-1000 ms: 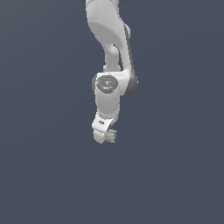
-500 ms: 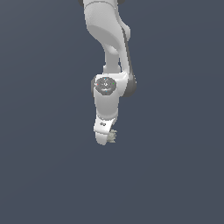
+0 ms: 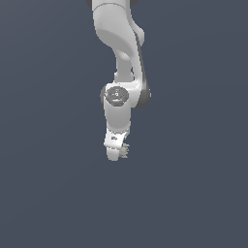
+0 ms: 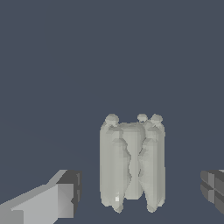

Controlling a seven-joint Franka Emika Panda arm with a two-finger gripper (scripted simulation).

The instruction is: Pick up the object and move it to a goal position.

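White and stubby, the gripper (image 3: 118,154) is seen at the low end of the single arm (image 3: 118,53), which descends from the top of the exterior view. In the wrist view the gripper (image 4: 140,197) is shown released: one finger (image 4: 48,203) with a dark pad is seen on one side and the other finger's ribbed dark pad (image 4: 213,192) on the far side, with clear gaps left between each pad and the object (image 4: 132,164). Nothing is gripped.

The object is placed between the two fingers, touching neither. It is rendered in a pale grey-beige tone and is shaped as an upright blocky bundle of vertical lobes or columns pressed together, with a jagged seam running down the middle. Its upper edge is crowned by small rounded knobs, three of which can be counted, and its lower edge is ended in a few blunt points. In the exterior view the object (image 3: 125,150) is seen only as a tiny spiky fringe just beside the gripper's tip, on the exterior view's right; finer detail cannot be made out there.

One arm, one gripper, two fingers and one object are counted. A plain dark blue-grey background is seen behind everything.
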